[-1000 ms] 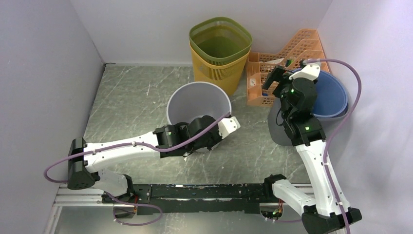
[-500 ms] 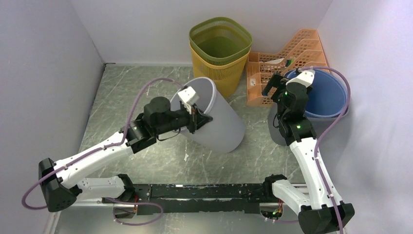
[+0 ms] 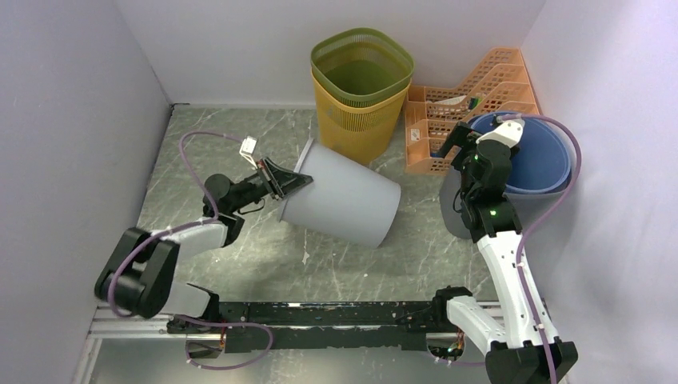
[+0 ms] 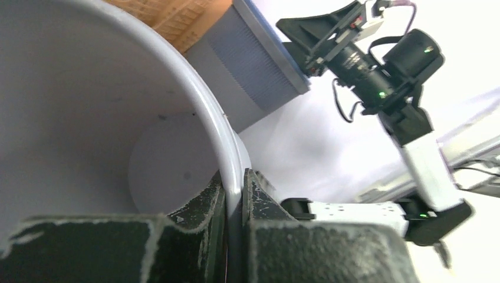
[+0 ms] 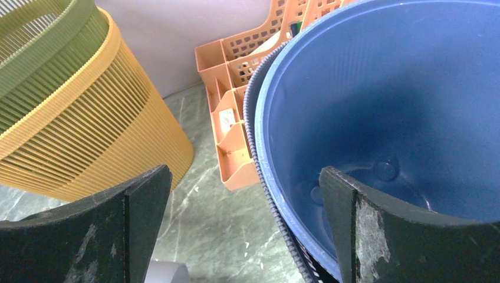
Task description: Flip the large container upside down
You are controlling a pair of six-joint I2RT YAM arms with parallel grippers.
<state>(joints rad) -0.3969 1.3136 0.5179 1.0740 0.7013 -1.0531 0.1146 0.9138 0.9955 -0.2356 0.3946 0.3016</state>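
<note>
One large grey container [image 3: 344, 200] is lying tipped over on its side near the middle of the marble-patterned table [image 3: 224, 152], just in front of the stacked baskets; its long axis is running roughly left to right in the top view, its open mouth is facing left toward the left arm, and its closed base is pointing right and slightly toward the near edge. Whether its lower wall is touching the table is not something the top view is showing. The left gripper [image 3: 292, 182] is pinching the container's rim, one finger sitting inside the mouth and the other outside, the two pressed tight against the thin wall in the left wrist view. Behind the container two ribbed baskets are standing as a stack, a green basket [image 3: 361, 60] nested in a yellow basket [image 3: 356, 116]. To their right one orange lattice rack [image 3: 480, 88] is standing against the back wall. Beside it one blue bin [image 3: 540, 156] is sitting inside one dark ribbed bin [image 3: 452, 208], both upright. The right gripper [image 3: 449, 144] is hovering at the blue bin's left rim with its jaws spread wide, one finger [image 5: 377, 236] over the blue interior and the other outside, gripping nothing
</note>
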